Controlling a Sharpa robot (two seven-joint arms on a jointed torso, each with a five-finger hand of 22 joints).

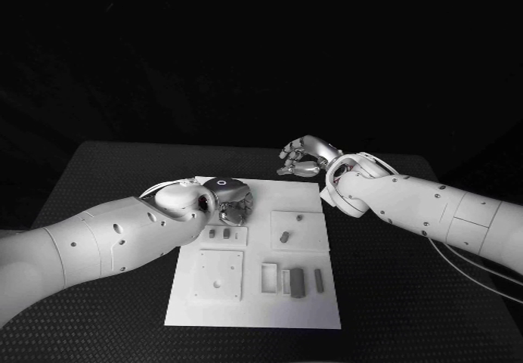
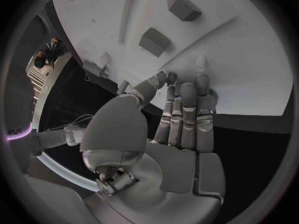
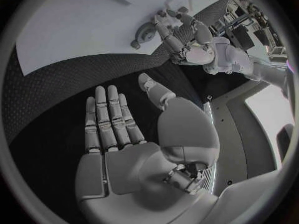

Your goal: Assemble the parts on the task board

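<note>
The white task board lies in the middle of the black table. Small grey parts lie on it: two beside my left hand, two on a raised square, and upright bars near the front. My left hand hovers over the board's far left corner with its fingers curled towards the thumb and nothing in them; two grey blocks lie beyond the fingertips. My right hand hangs past the board's far edge over the mat, part open, fingers curled and empty.
A raised square plate with a small hole sits at the board's front left, with a slotted holder next to it. A round piece lies on the board close to my left hand. Black mat surrounds the board.
</note>
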